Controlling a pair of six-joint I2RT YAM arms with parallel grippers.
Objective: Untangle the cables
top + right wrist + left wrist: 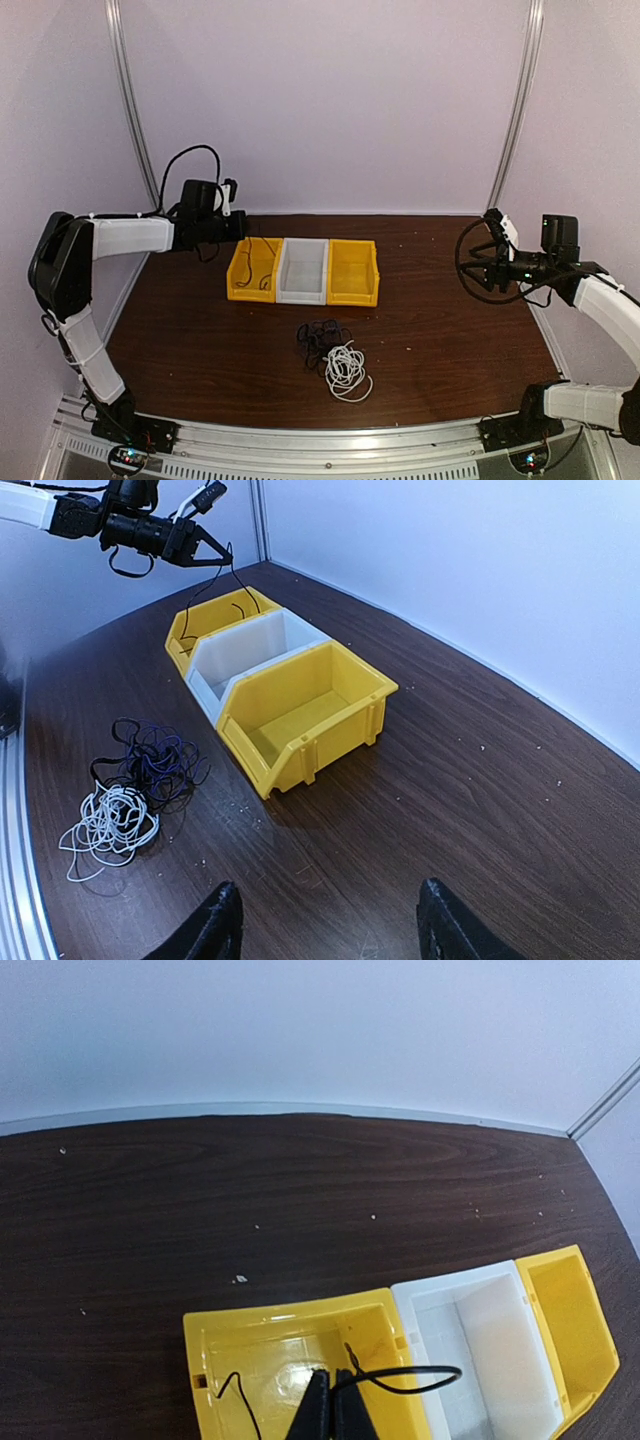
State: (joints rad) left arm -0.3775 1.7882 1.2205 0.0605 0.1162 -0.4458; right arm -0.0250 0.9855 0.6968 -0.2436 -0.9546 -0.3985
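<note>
Overhead, black cable (pixel 420 1369) in left gripper (pixel 333 1385).

Robot lab cell: plain pale walls (pixel 330 100), aluminium frame rail (pixel 320 440), two arms (pixel 120 238) on wood-grain table (pixel 450 340).

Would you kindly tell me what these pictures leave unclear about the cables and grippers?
Dark cables in the pile: top and right wrist views, strands too thin and overlapped to count.
Black cable in the left gripper: left wrist view, one strand cut off by the bottom edge.
Right gripper: right wrist view, finger bases cut off by the bottom edge.
</note>
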